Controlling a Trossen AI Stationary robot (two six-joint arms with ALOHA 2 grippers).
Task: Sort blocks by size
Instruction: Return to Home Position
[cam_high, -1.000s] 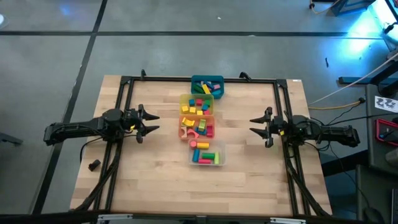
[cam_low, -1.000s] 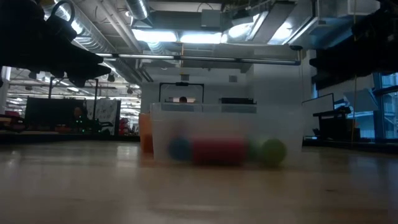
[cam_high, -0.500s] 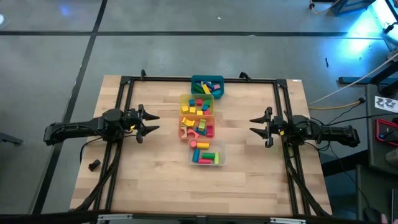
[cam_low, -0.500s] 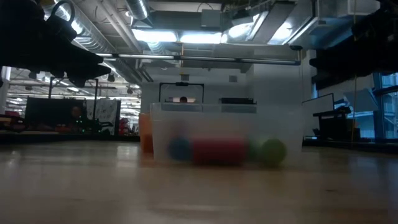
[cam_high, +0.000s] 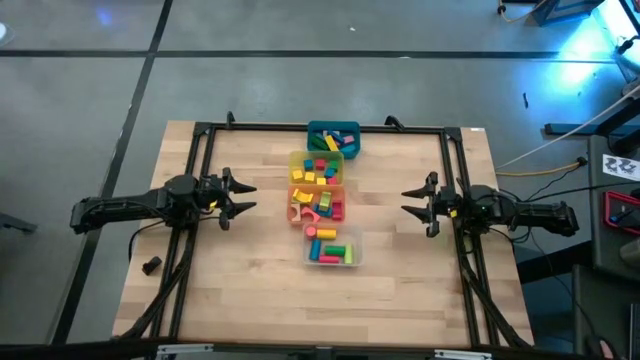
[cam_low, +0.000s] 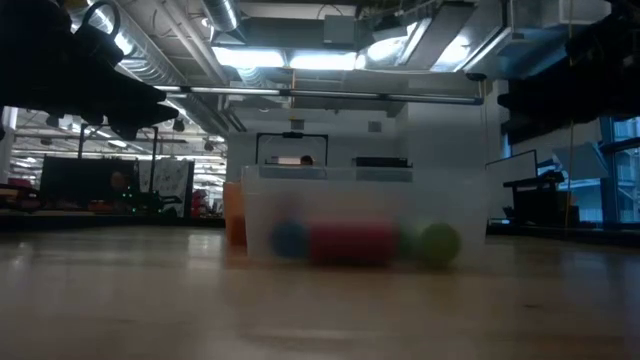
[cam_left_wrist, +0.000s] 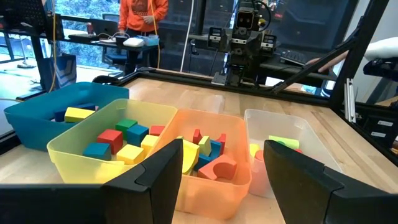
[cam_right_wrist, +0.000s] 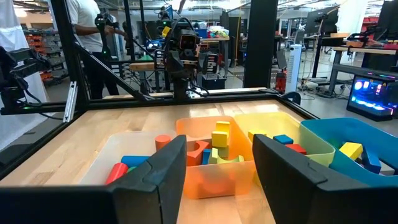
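Nothing on the table (cam_high: 250, 300) has shifted in the past second. Both arms keep the same pose, and the only change I can find is a head (cam_low: 305, 159) in the far room, which has drifted slightly in the low view.

Nearest the low camera stands the clear bin (cam_high: 332, 250), with blue, red and green shapes blurred behind its wall. Beyond it, one after another up the middle of the table, come the orange bin (cam_high: 340, 190), the yellow bin (cam_high: 292, 158) and the teal bin (cam_high: 312, 130), which is set a little to the right. That makes four bins, one of each colour. Every one of the blocks (cam_high: 318, 203) that I can see lies inside a bin. They are too small and too heaped for me to count.

There are two arms, one at each side. The left gripper (cam_high: 248, 197) hangs level with the orange bin and well apart from it, fingers about half open and holding nothing. The right gripper (cam_high: 406, 202) faces it from the other side, also about half open and just as empty. One small dark object (cam_high: 151, 265) lies near the table's left front edge.
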